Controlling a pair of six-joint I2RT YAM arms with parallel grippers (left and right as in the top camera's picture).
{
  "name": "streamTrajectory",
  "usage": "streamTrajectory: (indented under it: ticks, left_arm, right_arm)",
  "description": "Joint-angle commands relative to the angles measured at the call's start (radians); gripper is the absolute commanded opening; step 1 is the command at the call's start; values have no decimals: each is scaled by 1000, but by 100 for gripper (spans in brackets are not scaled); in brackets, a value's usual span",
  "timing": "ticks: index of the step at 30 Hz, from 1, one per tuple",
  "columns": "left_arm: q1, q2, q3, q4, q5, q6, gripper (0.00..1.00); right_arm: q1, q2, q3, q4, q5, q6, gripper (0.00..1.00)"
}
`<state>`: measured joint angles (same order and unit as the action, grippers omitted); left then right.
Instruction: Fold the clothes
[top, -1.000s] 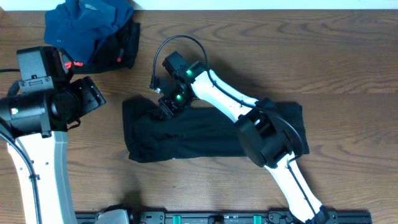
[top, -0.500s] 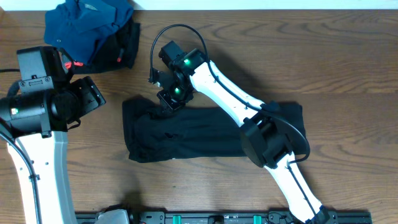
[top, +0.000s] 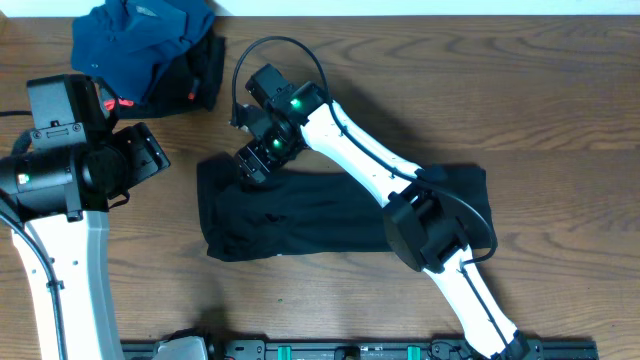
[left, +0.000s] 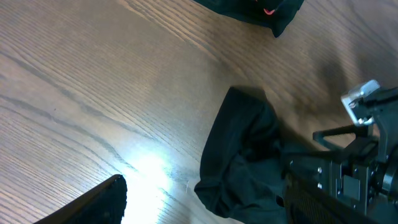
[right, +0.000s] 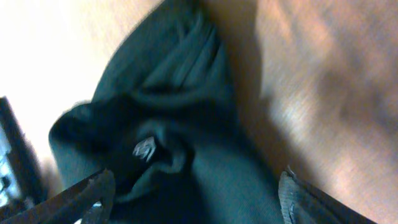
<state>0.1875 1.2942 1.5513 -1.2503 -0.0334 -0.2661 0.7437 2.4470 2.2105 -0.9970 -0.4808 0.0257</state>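
Clothes (top: 300, 215) lie bunched on worktop (top: 560, 110); right pincer (top: 250, 165) hangs released over their 10 o'clock corner, left pincer (top: 148, 160) released too.

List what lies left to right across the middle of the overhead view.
Left gripper → black garment. The right gripper hangs over the garment's left end, so it is left out of the order.

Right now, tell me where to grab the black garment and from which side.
Pinch the black garment at its bunched left end, coming down from above: it lies flat on the table, and probably only those raised folds give the right tool a bite.
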Motion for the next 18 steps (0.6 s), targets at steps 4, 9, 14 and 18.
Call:
streamTrajectory:
  ticks: [4,9,14,18]
  left_arm:
    - [4,-2,2,-3,-12,-9,80]
    - [4,-2,2,-3,-12,-9,80]
    - [4,-2,2,-3,-12,-9,80]
    - [4,-2,2,-2,-12,-9,80]
  right_arm:
    - [-9,66,18,10,32,-44,81]
    - [-14,113,18,5,-45,-76,73]
    - [-13,121,18,6,-70,-76,41]
    - [-13,121,18,6,-69,-76,19]
